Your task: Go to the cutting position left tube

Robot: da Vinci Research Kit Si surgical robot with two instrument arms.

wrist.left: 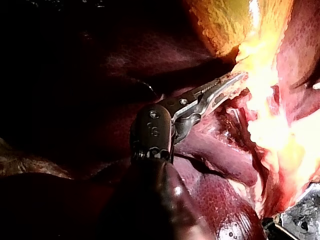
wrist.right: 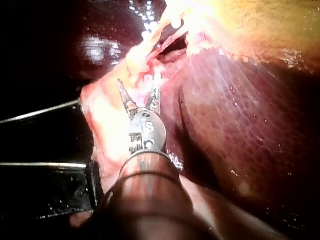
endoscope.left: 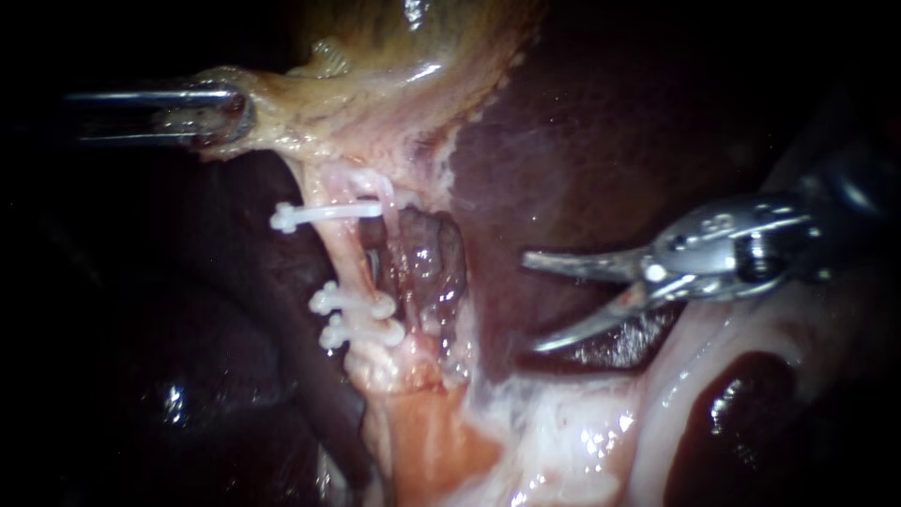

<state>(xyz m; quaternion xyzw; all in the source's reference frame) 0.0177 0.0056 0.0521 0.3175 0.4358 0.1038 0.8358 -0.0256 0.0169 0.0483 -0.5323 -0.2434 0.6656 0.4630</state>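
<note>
three white clips counted across the left tube (endoscope.left: pixel 343 258): one upper clip (endoscope.left: pixel 324 215), then two lower clips (endoscope.left: pixel 352 301) set close together. found the left tube running pale from under the gallbladder (endoscope.left: pixel 404 38), bare between the upper clip and the lower pair, with dark liver (endoscope.left: pixel 601 131) on the right of it. saw the left instrument (endoscope.left: pixel 223 115) at the upper left, jaws pinched on the pale edge of the gallbladder, that tissue pulled taut toward the shaft. found the right instrument (endoscope.left: pixel 531 302) over the liver, well apart from the left tube, jaws spread wide with nothing between them, tips pointed toward the clipped tube. in the right wrist view, saw those same jaws parted just above pale tissue, touching neither clip nor tube
</note>
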